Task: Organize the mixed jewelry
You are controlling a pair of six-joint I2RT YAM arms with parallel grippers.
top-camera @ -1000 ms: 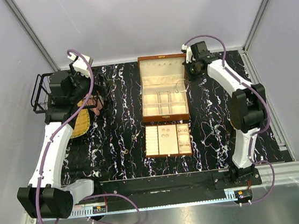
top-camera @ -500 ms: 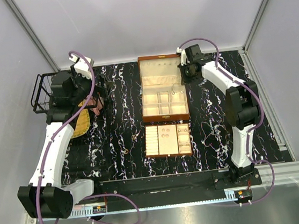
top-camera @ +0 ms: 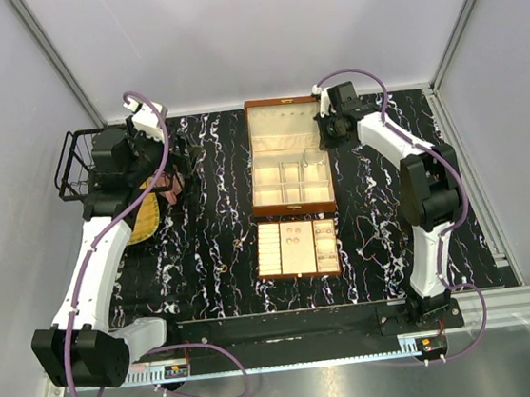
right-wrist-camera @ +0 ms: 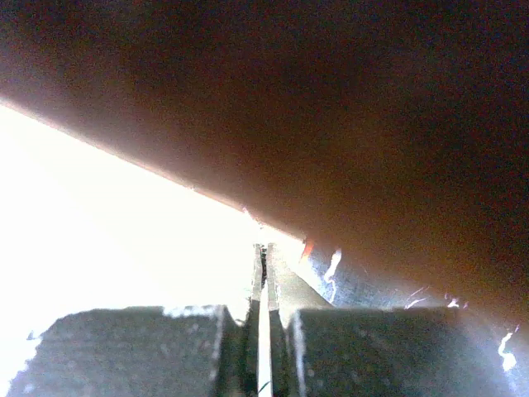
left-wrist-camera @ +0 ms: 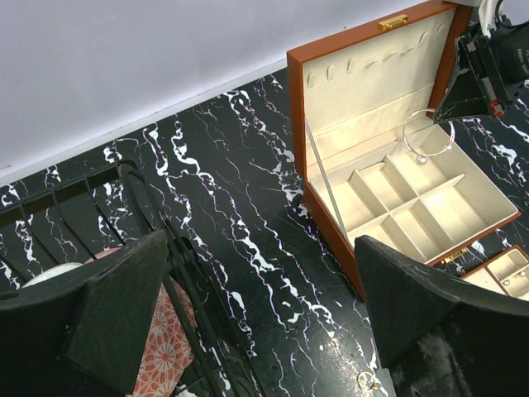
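The brown box point(top-camera: 261, 161) stands open mid-table, cream compartments showing. My right gripper point(top-camera: 327, 134) is at its right rim, shut on the pale bangle loop point(left-wrist-camera: 428, 132), which hangs over the box's back-right compartment. In the right wrist view the gripper point(right-wrist-camera: 264, 252) pinches a thin pale strip against the box wall point(right-wrist-camera: 331, 124). My left gripper point(left-wrist-camera: 264, 331) is open and empty above the marble, left of the box. A small ring point(left-wrist-camera: 366, 381) lies on the marble by its right finger. Other pieces on the marble are too fine to tell from the veins.
The box's lift-out tray point(top-camera: 261, 253) lies in front of the box with small pieces in its cells. A black wire basket point(top-camera: 73, 177) stands at the far left, with a yellow item point(top-camera: 143, 220) and a pink patterned item point(left-wrist-camera: 161, 347) beside it.
My right gripper has moved slightly left at the box's right rim, the bangle still over the box. The left arm has barely shifted.
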